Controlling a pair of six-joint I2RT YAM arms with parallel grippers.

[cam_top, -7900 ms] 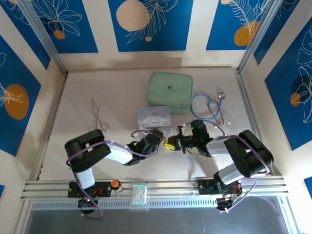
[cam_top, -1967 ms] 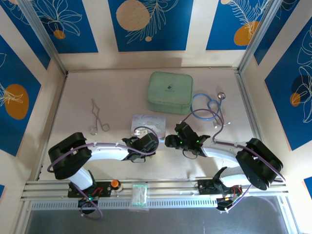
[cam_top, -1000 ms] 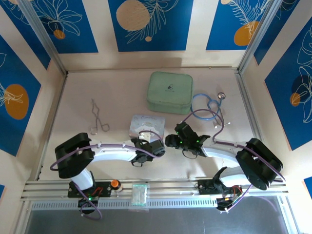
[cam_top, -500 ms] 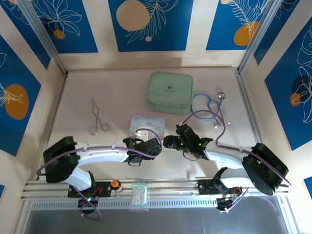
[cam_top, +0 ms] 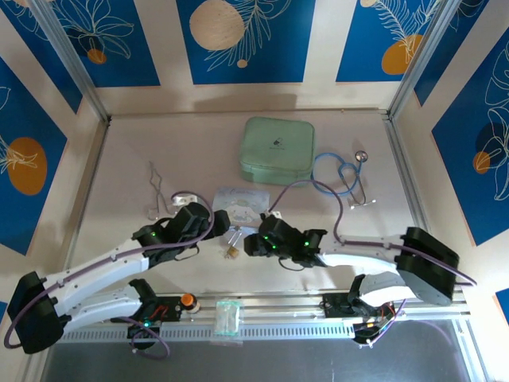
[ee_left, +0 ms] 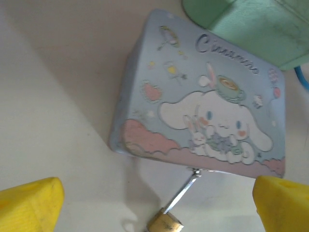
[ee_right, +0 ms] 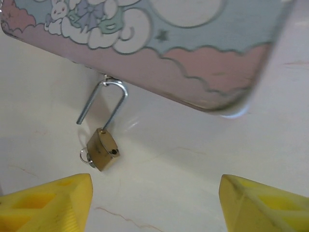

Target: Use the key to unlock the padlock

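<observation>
Padlock (ee_right: pixel 102 149) lies on the counter (ee_right: pixel 193 159) just beside the cartoon tin (ee_right: pixel 159 43). Shackle (ee_right: pixel 113 96) is open, one leg free of the brass body, its bend touching the tin's edge. Small silver ring (ee_right: pixel 84 155) sits at the body, can't tell if it's the key. Left hand (ee_left: pixel 157 203) spread wide, empty, above tin and lock. Right hand (ee_right: pixel 155 193) also spread, nothing between the fingers.

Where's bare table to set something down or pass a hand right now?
Bare table lies far left, bordered by the back wall, the forceps and the green case. A smaller patch sits between the stethoscope and the right arm. Crowded: near centre, where the tin, the padlock, the left gripper and the right gripper cluster.
</observation>
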